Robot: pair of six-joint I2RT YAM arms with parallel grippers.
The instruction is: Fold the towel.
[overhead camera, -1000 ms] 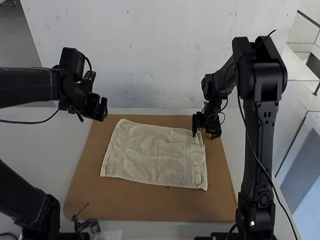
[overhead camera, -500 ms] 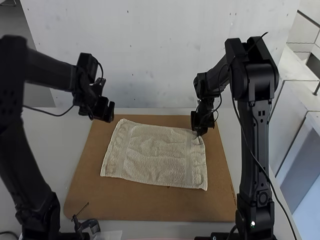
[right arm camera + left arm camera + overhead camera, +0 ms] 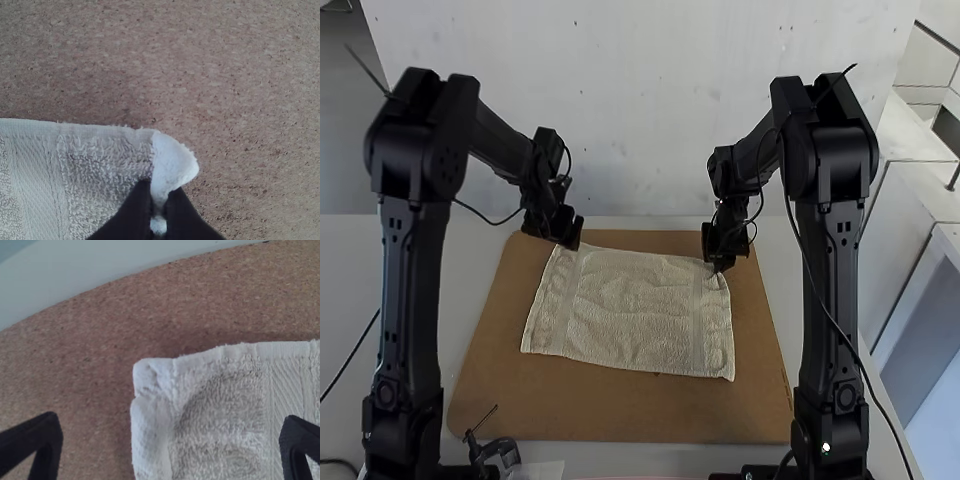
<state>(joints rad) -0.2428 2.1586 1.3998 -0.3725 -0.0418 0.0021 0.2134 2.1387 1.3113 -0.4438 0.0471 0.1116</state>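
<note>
The cream towel (image 3: pixel 635 305) lies spread flat on the brown board in the high view. My left gripper (image 3: pixel 568 240) is above its far left corner. The left wrist view has my left gripper (image 3: pixel 172 440) open, with the towel's corner (image 3: pixel 155 380) between its fingers, not gripped. At the far right corner is my right gripper (image 3: pixel 718 262). In the right wrist view, my right gripper (image 3: pixel 159 200) is shut on that pinched towel corner (image 3: pixel 172 162), whose tip sticks out beyond the fingers.
The brown board (image 3: pixel 620 410) extends around the towel on the white table (image 3: pixel 410 260). A small black clamp-like object (image 3: pixel 498 450) stands at the board's near left edge. A pale wall rises behind the table.
My left gripper has moved right to the towel's far left corner. My right gripper has shifted slightly left and shut on the far right corner. The towel has stayed flat.
</note>
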